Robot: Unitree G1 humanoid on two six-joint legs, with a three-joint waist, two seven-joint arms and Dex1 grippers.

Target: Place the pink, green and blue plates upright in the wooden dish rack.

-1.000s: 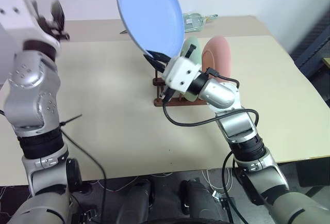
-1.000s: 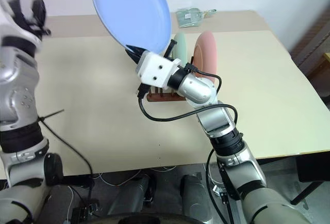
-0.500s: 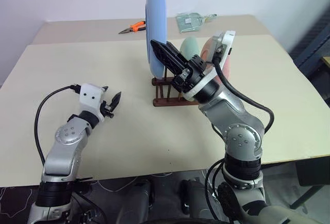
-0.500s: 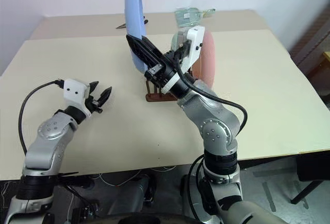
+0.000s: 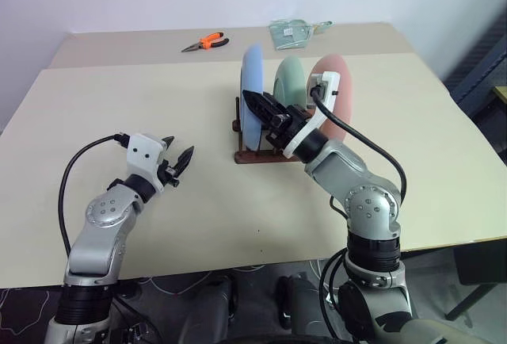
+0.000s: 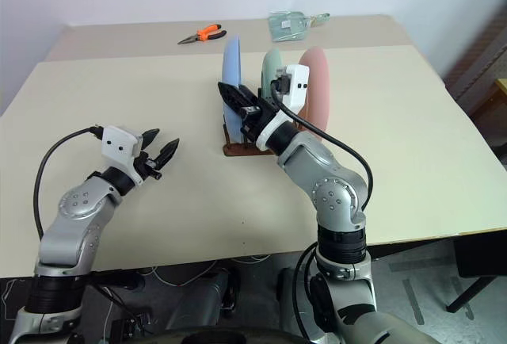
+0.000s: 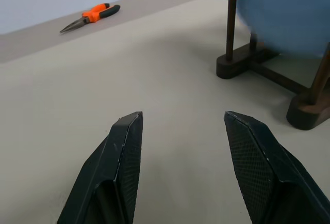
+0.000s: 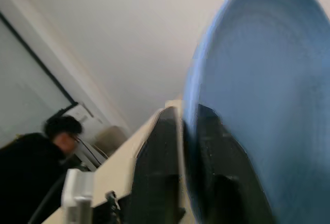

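Note:
The blue plate (image 5: 252, 94) stands on edge at the left end of the wooden dish rack (image 5: 255, 154), blurred. The green plate (image 5: 290, 79) and the pink plate (image 5: 339, 90) stand upright in the slots to its right. My right gripper (image 5: 253, 101) reaches in from the right. Its fingers are almost closed on the blue plate's rim (image 8: 188, 100), just starting to open. My left gripper (image 5: 179, 165) hovers low over the table left of the rack, open and empty, and its wrist view shows the rack's pegs (image 7: 233, 22).
Orange pliers (image 5: 206, 42) and a clear plastic dustpan (image 5: 295, 31) lie on the far table. Bare tabletop (image 5: 158, 106) stretches left of and in front of the rack. A person (image 8: 46, 146) sits elsewhere in the room.
The blue plate was turned from tilted high above the rack to on edge, then came down into the rack. My left arm dropped from higher up to just above the table.

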